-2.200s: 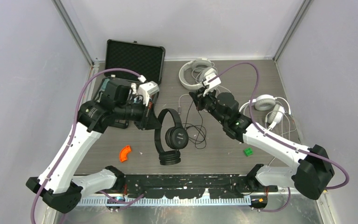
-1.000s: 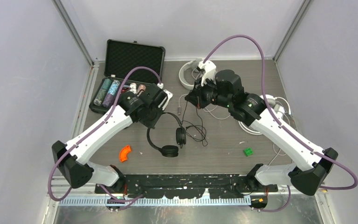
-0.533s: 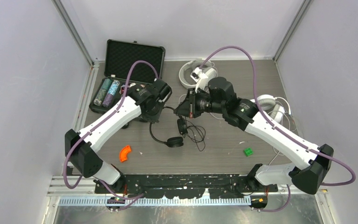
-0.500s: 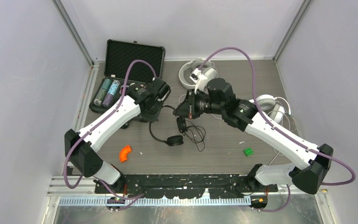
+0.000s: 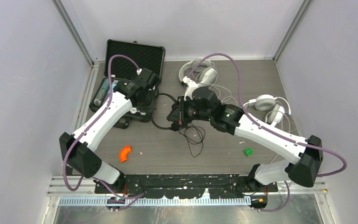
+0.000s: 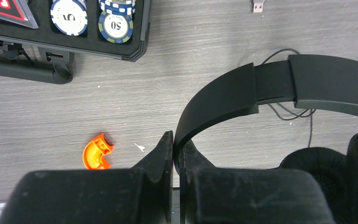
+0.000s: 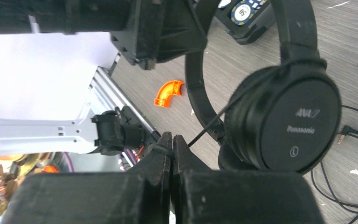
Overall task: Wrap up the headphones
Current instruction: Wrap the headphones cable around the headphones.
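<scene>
The black headphones [image 6: 270, 84] hang off the table, held by the headband in my shut left gripper [image 6: 177, 144], which sits left of centre in the top view [image 5: 150, 108]. Their ear cup [image 7: 289, 126] dangles in front of my right gripper [image 7: 172, 140], which is shut on the thin black cord [image 7: 209, 126] coming out of that cup. The rest of the cord [image 5: 193, 140] trails in loops on the table. From above, the right gripper [image 5: 171, 120] is close to the right of the left one. White headphones [image 5: 200, 72] lie at the back, and another white pair [image 5: 268, 107] at the right.
An open black case [image 5: 135, 56] with poker chips [image 6: 116, 21] stands at the back left, right beside the left wrist. An orange curved piece [image 5: 125, 153] lies near the front left, a green block [image 5: 248, 151] at the front right. A plug [image 7: 345, 130] rests on the table.
The left arm has lowered the black headphones and drawn them back toward the case. The right gripper has swung left and nearer with the cord, ending just right of the left gripper.
</scene>
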Robot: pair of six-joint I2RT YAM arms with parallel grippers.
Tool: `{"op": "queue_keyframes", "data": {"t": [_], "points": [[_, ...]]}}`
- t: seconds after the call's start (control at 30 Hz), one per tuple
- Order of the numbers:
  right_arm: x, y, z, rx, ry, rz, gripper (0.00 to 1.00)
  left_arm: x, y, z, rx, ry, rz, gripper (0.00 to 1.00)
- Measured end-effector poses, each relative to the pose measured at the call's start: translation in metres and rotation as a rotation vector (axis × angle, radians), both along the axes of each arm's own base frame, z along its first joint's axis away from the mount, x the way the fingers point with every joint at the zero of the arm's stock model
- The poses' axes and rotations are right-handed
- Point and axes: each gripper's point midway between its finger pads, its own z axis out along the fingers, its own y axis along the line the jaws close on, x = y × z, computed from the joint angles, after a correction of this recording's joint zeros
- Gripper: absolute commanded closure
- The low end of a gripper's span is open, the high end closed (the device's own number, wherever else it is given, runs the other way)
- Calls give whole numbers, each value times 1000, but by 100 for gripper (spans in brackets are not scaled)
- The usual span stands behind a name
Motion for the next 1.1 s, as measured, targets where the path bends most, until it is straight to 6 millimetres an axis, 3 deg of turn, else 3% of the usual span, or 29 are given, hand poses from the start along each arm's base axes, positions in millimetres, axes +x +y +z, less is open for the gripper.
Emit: {"op": "queue_keyframes", "data": {"t": [0.13,0.43,0.73,1.1], "points": [[6,1,-9,-46,-41,-33,87,6,3,12,-64,-47,69,100],[16,-2,-7,-95,-244,-50,77,13,5,30,-178,-116,178,100],[15,-15,-12,-96,-410,-49,73,14,5,34,-206,-124,214,100],[15,-15,-23,-73,-469,-67,73,14,2,50,-254,-153,227,100]]}}
